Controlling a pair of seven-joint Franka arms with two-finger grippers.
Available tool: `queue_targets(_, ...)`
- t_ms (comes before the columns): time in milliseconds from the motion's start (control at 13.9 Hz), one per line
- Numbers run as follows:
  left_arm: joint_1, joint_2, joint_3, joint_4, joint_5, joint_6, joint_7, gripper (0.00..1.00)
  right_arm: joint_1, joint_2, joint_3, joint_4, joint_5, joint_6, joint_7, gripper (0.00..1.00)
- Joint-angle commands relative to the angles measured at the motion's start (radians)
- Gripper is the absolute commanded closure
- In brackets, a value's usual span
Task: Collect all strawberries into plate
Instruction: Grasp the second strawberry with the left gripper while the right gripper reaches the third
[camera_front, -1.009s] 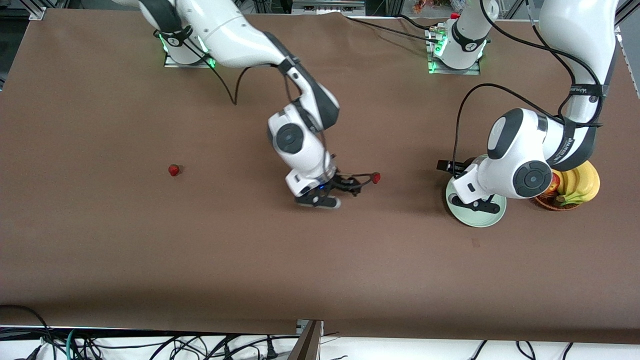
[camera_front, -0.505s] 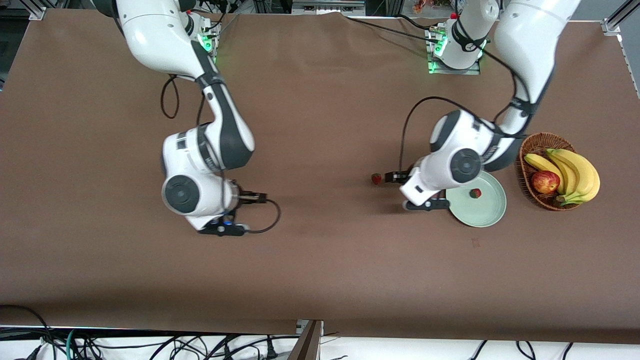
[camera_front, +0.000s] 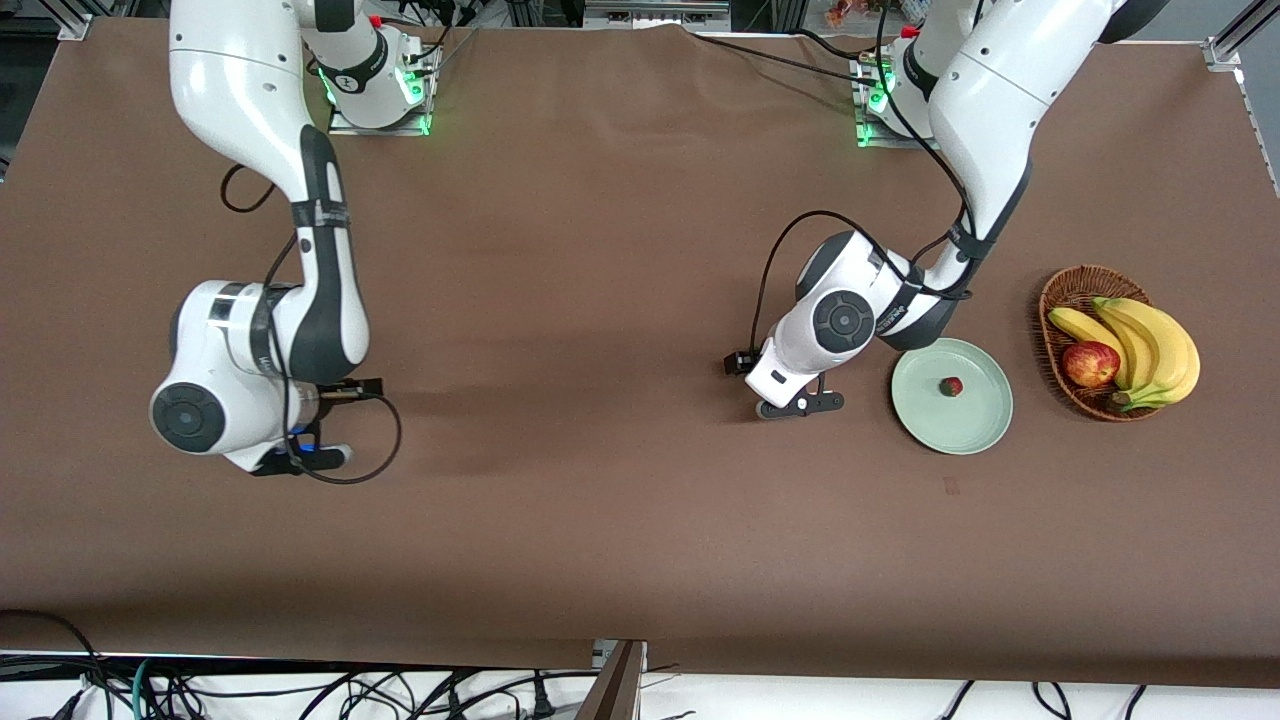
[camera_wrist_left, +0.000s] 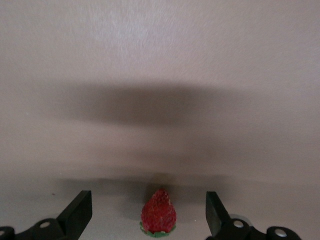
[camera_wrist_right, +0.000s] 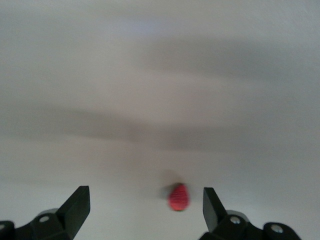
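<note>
One strawberry (camera_front: 951, 386) lies in the pale mint-green plate (camera_front: 975, 430). My left gripper (camera_front: 798, 404) is open, low over the table beside the plate toward the right arm's end. In the left wrist view a second strawberry (camera_wrist_left: 158, 217) stands on the table between its open fingers (camera_wrist_left: 80, 212); my left gripper (camera_wrist_left: 147, 201) does not touch it. My right gripper (camera_front: 300, 460) is open over the table near the right arm's end. In the right wrist view a third strawberry (camera_wrist_right: 178, 197) lies below my right gripper (camera_wrist_right: 144, 196). The arms hide both berries in the front view.
A brown wicker basket (camera_front: 1058, 300) holding bananas (camera_front: 1150, 340) and a red-yellow apple (camera_front: 1090, 363) stands beside the plate at the left arm's end of the table. Cables hang below the table's front edge.
My left gripper left the plate, a strawberry now lying in it, and moved over the berry beside it. My right gripper swung from the table's middle toward the right arm's end.
</note>
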Motion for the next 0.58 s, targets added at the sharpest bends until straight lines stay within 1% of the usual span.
queue_targets(0,-0.036,-0.001,0.010,-0.020,0.025,0.009,-0.050,0.00,0.033,-0.140,0.000,-0.285,-0.015,0.196,-0.038,0.00)
queue_targets(72,-0.036,0.000,0.010,-0.022,0.025,0.009,-0.050,0.00,0.046,-0.176,0.000,-0.371,-0.015,0.265,-0.038,0.00)
queue_targets(144,-0.036,0.002,0.011,-0.020,0.025,0.009,-0.050,0.04,0.062,-0.200,0.000,-0.440,-0.015,0.322,-0.038,0.00)
queue_targets(288,-0.036,0.002,0.010,-0.020,0.025,0.006,-0.050,0.08,0.071,-0.239,0.003,-0.535,-0.013,0.399,-0.038,0.00)
queue_targets(361,-0.036,0.002,0.011,-0.020,0.025,0.001,-0.047,0.13,0.076,-0.254,0.007,-0.569,-0.013,0.428,-0.038,0.00)
queue_targets(433,-0.036,0.000,0.010,-0.020,0.025,-0.002,-0.044,0.23,0.082,-0.264,0.007,-0.597,-0.012,0.446,-0.038,0.00)
queue_targets(505,-0.036,0.000,0.010,-0.020,0.025,-0.002,-0.043,0.39,0.091,-0.273,0.007,-0.618,-0.012,0.456,-0.038,0.00)
